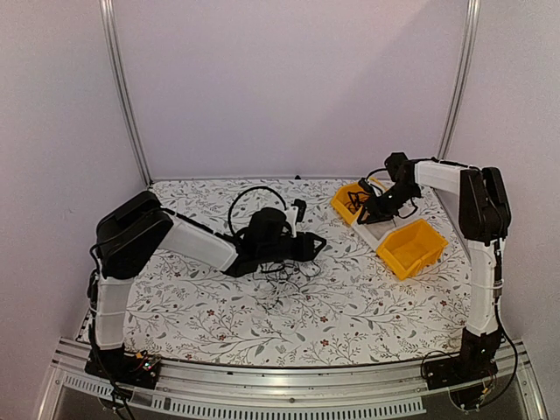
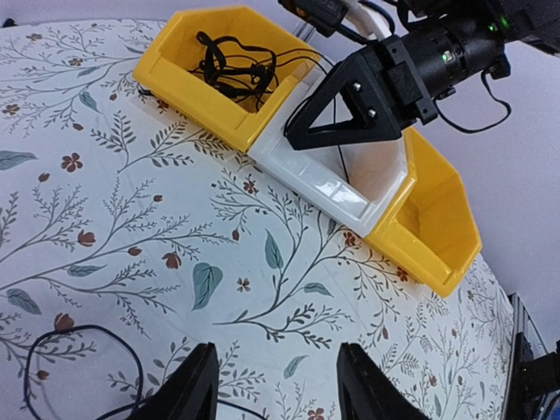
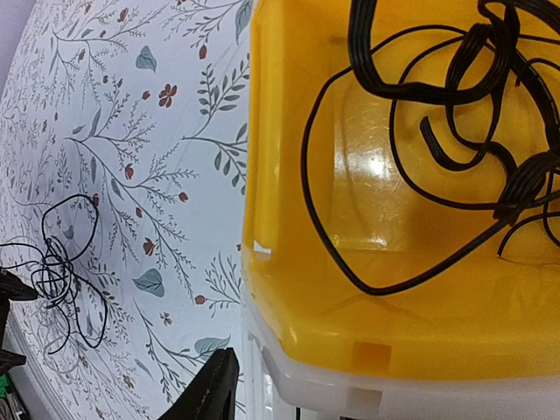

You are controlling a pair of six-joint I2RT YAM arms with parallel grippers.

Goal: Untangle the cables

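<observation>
A loose tangle of thin black cables (image 1: 282, 273) lies on the floral table just in front of my left gripper (image 1: 293, 234). In the left wrist view that gripper (image 2: 276, 354) stands open over bare cloth, with one cable loop (image 2: 80, 367) at its lower left. Another black cable (image 3: 437, 131) lies coiled inside the far yellow bin (image 3: 289, 219). My right gripper (image 1: 378, 208) hovers at the edge between that bin and the white bin. Only one of its fingers (image 3: 210, 389) shows, standing well off to the side and outside the bin wall, with nothing held.
Three bins stand in a diagonal row at the back right: a yellow bin (image 1: 348, 203), a white bin (image 1: 378, 233) and a second yellow bin (image 1: 411, 248). Metal frame posts (image 1: 122, 87) rise at the back corners. The table's near edge carries an aluminium rail (image 1: 280, 385).
</observation>
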